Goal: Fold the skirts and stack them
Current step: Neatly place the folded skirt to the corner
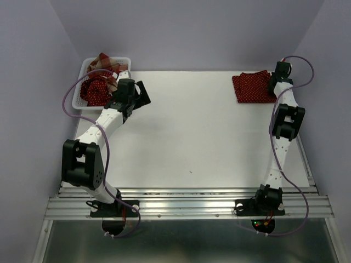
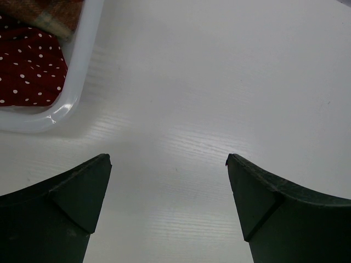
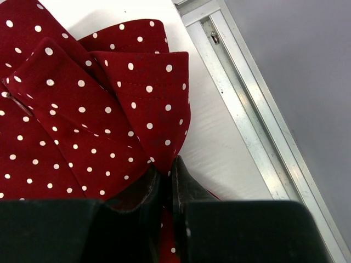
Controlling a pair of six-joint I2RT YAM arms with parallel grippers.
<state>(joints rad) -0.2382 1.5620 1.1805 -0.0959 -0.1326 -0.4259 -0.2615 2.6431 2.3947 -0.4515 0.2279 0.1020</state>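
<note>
White counter point(image 1: 192, 142) holds one polka-dot skirt point(image 1: 251, 87) far right, right jaws clamped on it. Two more skirts point(image 1: 96, 93) wait in the basket point(image 1: 83, 76); left jaws apart.

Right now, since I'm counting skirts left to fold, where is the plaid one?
In the top view, the plaid skirt lies in the white basket at the far left corner of the table, next to a polka-dot skirt.

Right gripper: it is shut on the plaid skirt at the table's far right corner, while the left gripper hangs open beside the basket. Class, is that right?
No. The right gripper is shut on a dark red polka-dot skirt, not the plaid one, as the right wrist view shows. The rest stands: far right corner, left gripper open beside the basket.
</note>
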